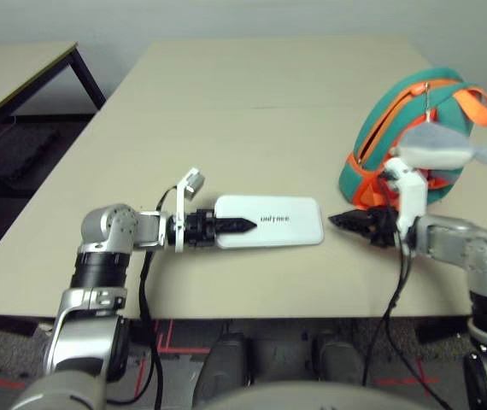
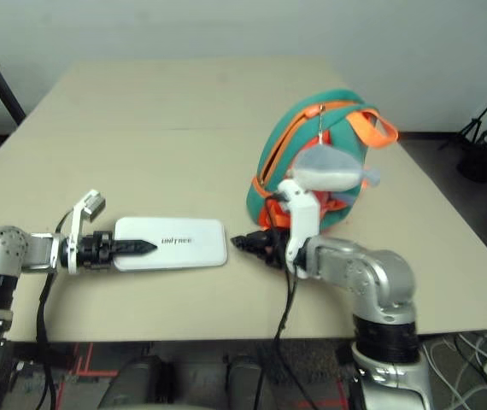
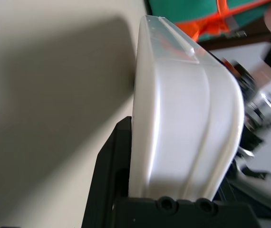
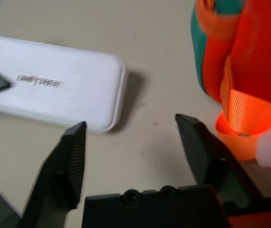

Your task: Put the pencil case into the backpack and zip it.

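- A flat white rectangular hard pencil case (image 1: 269,221) with rounded corners and dark lettering is held just above the beige tabletop (image 1: 226,102), near the front edge.
- The left hand (image 1: 242,226), two black fingers, is pinching the case's left end, one finger lying over its top face.
- The right hand (image 4: 130,142) hovers low with its fingers spread, empty, between the case's right end and the bag.
- A small rounded teal backpack (image 2: 286,154) with orange trim and straps stands upright to the right, well apart from the case; a grey plush fish charm (image 2: 329,171) hangs on it.
- Risk, as I judge it: gripped only at one end, the long case could droop or pivot when lifted and slip free.
- The loose orange strap (image 4: 242,118) lies beside the right hand and could snag a finger.
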`<action>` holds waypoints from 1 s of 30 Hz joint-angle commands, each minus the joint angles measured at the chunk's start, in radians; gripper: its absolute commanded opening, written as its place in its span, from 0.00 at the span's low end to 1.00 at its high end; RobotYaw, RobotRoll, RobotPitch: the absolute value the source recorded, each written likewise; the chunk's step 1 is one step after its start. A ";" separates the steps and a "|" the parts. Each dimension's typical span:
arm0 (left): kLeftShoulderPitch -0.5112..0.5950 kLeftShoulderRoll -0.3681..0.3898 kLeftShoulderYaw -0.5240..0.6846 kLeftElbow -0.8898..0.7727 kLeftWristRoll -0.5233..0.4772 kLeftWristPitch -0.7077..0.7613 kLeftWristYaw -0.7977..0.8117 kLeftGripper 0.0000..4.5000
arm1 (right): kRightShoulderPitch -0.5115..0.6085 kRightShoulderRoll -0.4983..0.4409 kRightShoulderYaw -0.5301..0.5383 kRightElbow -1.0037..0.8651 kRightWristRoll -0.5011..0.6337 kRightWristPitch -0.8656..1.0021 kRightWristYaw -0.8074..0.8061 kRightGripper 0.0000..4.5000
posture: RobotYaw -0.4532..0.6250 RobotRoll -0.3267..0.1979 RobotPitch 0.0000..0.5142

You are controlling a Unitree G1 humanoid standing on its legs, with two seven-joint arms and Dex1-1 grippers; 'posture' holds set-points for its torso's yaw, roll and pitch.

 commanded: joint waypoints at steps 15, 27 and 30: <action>-0.246 0.045 -0.063 0.178 0.092 -0.140 0.000 0.29 | 0.009 -0.190 -0.183 0.254 -0.086 -0.305 -0.059 1.00 | 0.27 0.62 0.00; -0.205 0.112 -0.059 0.076 0.051 -0.051 -0.053 0.29 | -0.282 -0.196 0.104 0.747 -0.326 -0.681 0.157 1.00 | 0.35 0.62 0.00; -0.186 0.107 -0.037 0.046 0.040 -0.034 -0.035 0.29 | -0.350 -0.180 0.139 0.843 -0.358 -0.760 0.215 1.00 | 0.37 0.62 0.00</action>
